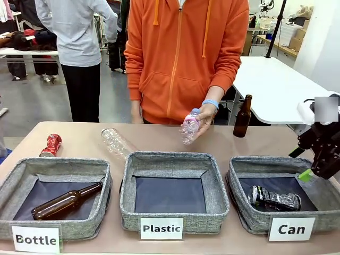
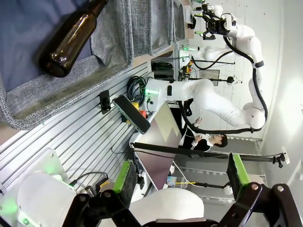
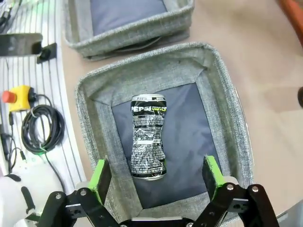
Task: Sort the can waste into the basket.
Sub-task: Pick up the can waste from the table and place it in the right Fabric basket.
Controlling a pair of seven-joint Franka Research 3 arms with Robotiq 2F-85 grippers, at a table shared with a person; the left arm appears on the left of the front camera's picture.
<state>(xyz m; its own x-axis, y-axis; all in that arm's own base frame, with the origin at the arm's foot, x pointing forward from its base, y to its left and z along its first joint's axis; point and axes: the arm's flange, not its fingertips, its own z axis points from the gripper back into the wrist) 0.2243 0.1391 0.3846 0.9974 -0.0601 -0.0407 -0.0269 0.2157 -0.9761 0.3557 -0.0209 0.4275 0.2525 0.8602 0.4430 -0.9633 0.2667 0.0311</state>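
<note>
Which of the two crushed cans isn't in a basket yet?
The red can, lying on the table behind the Bottle basket at far left; the black-and-silver can lies inside the Can basket.

3 grey fabric baskets line the bottom of the frame: the Bottle basket (image 1: 53,164) at lower left, the Plastic basket (image 1: 170,158) at bottom centre and the Can basket (image 1: 265,162) at lower right.

2 crushed cans: the red can (image 1: 51,144) at middle left and the black can (image 1: 273,198) at lower right (inside the Can basket).

2 brown glass bottles: the lying brown bottle (image 1: 66,202) at lower left and the upright brown bottle (image 1: 243,117) right of centre.

2 clear plastic bottles: the lying plastic bottle (image 1: 116,142) and the held plastic bottle (image 1: 189,126), both near centre.

2 people at the top: the person in orange (image 1: 186,53) and the person in grey (image 1: 77,32).
</note>
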